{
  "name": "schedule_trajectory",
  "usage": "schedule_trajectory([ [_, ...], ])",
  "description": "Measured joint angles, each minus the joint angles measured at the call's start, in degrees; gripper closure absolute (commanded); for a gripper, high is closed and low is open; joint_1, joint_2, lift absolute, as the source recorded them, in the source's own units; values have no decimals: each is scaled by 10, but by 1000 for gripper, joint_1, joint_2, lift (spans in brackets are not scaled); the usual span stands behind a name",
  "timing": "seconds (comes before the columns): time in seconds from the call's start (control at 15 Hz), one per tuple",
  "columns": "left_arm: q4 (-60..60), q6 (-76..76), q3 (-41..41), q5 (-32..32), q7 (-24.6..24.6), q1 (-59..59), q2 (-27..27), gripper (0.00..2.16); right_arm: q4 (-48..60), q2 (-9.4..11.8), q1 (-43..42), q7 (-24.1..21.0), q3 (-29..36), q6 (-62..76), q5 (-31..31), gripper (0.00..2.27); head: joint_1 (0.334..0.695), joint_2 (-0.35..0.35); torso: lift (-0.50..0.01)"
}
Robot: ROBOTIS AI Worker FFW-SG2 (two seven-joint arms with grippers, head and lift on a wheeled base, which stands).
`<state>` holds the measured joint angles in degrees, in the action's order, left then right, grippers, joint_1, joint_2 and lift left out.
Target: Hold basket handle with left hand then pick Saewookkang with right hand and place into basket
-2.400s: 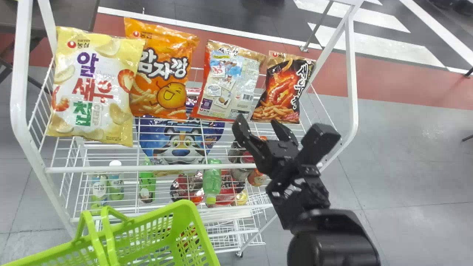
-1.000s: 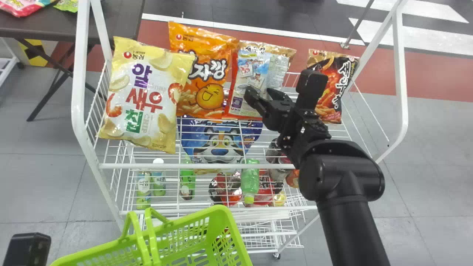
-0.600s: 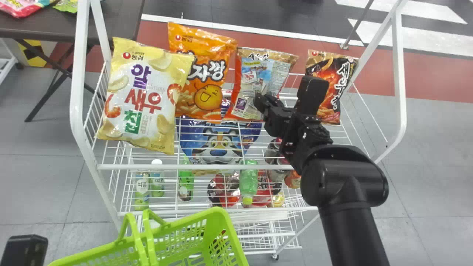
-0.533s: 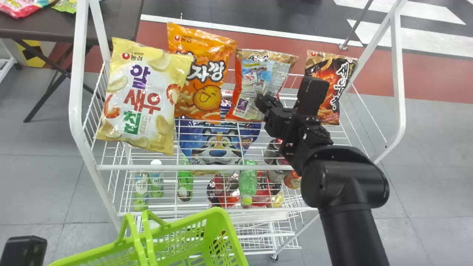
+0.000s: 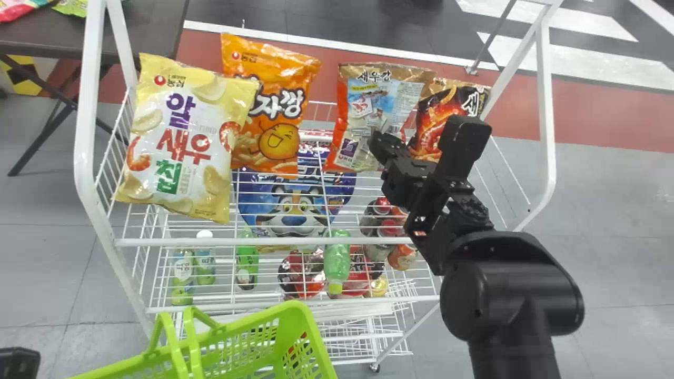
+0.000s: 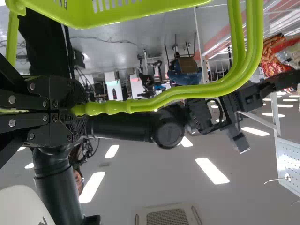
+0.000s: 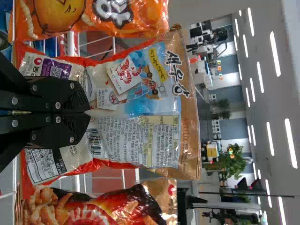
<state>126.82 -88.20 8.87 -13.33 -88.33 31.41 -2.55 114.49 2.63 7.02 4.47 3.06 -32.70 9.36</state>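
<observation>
My right gripper (image 5: 375, 146) is at the lower front of the Saewookkang bag (image 5: 379, 100), beside the shelf's right end. In the right wrist view the gripper (image 7: 89, 112) has its fingers together, pinching creased film of the Saewookkang bag (image 7: 150, 93). The bag stands roughly upright, its right edge overlapping the black bag. At the head view's bottom left corner is part of my left gripper (image 5: 18, 363), next to the green basket (image 5: 297, 318). The left wrist view has that gripper (image 6: 76, 110) closed around the basket handle (image 6: 187, 92).
On the white wire rack (image 5: 253, 241), an orange bag (image 5: 279, 142) and a yellow bag (image 5: 179, 147) stand left of the Saewookkang, and a black-and-red bag (image 5: 442, 110) stands right. Bottles and cans lie on the lower shelves. A dark table (image 5: 142, 31) is at the back left.
The right gripper came to the Saewookkang bag and closed on it. The bag has since shifted right relative to the rack, over the black bag's edge. The head view's framing has also shifted.
</observation>
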Motion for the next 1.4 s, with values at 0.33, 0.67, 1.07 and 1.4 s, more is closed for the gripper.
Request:
schedule_trajectory([
  [0.33,2,0,-6,0,1,2,0,2148,173,-4,81,-1,0,-170,1,2246,695,-283,-14],
  [0.67,7,0,-10,1,2,6,0,2148,313,-4,133,13,9,-407,30,2246,695,-291,-14],
  [1.07,12,0,-10,0,2,11,0,2148,416,-3,176,27,-30,-564,78,2246,695,-211,-14],
  [1.4,13,0,-10,0,3,13,0,2148,444,2,200,27,-102,-569,80,2246,695,-67,-14],
])
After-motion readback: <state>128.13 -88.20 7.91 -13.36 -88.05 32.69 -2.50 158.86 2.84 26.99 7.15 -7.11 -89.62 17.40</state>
